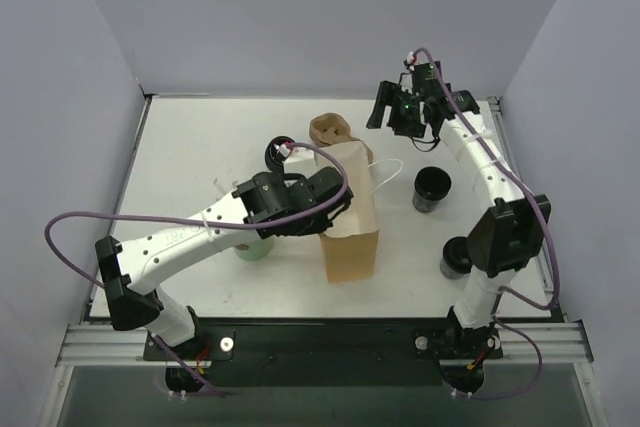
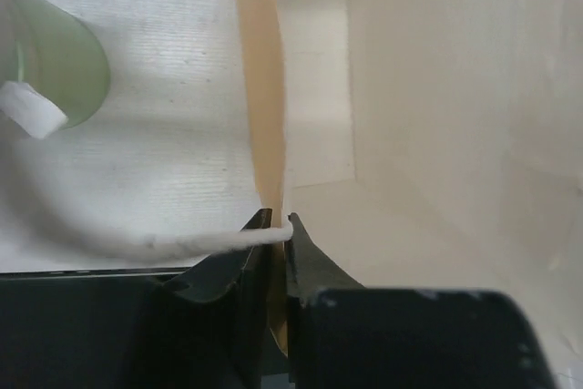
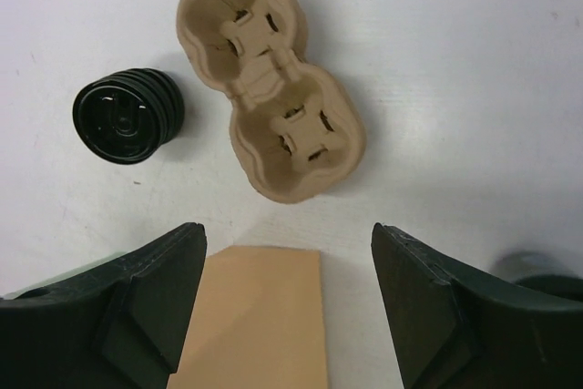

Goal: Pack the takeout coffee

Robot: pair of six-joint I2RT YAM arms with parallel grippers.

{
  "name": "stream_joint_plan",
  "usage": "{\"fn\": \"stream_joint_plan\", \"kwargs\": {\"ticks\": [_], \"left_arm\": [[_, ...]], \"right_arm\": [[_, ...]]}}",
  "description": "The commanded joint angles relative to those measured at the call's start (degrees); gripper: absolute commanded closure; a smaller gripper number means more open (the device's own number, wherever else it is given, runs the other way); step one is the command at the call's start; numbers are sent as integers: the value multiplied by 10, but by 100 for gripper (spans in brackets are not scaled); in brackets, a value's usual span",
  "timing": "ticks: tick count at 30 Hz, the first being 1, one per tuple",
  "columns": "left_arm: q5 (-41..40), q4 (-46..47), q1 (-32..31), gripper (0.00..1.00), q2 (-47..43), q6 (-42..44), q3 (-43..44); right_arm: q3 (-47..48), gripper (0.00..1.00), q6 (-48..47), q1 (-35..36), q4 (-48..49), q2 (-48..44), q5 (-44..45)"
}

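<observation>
Our left fingers (image 2: pixel 293 248) are clamped on the rim of the upright brown paper bag (image 1: pixel 350 242) at the middle of the bench (image 1: pixel 190 147). Our right fingers (image 3: pixel 164 284) hang wide apart over the tan pulp two-cup carrier (image 3: pixel 273 79). What seems to be the small black lidded takeout coffee cup (image 3: pixel 127 116) sits near the bench's far edge, left of that carrier.

top: high overhead, whole table (image 1: pixel 200 147) | left wrist: close on bag (image 2: pixel 264 88) edge | right wrist: downward, sharing bag
</observation>
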Motion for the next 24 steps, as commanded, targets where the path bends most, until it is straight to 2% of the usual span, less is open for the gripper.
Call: {"fn": "stream_joint_plan", "kwargs": {"ticks": [1,3,7,14,20,24], "left_arm": [[40,-3,38,87,-55,21,-16],[43,-34,44,93,-65,34,-9],[72,-71,60,100,-99,53,0],[124,-65,67,100,-147,59,-52],[134,-58,77,99,-173,68,-77],[134,-60,81,99,-174,71,-75]], "right_arm": [[87,25,-26,30,0,59,22],[110,25,-21,37,0,95,38],[172,25,-29,53,1,169,42],[269,28,-73,83,18,280,52],[266,36,-116,90,76,325,52],[285,36,-144,96,91,348,57]]}}
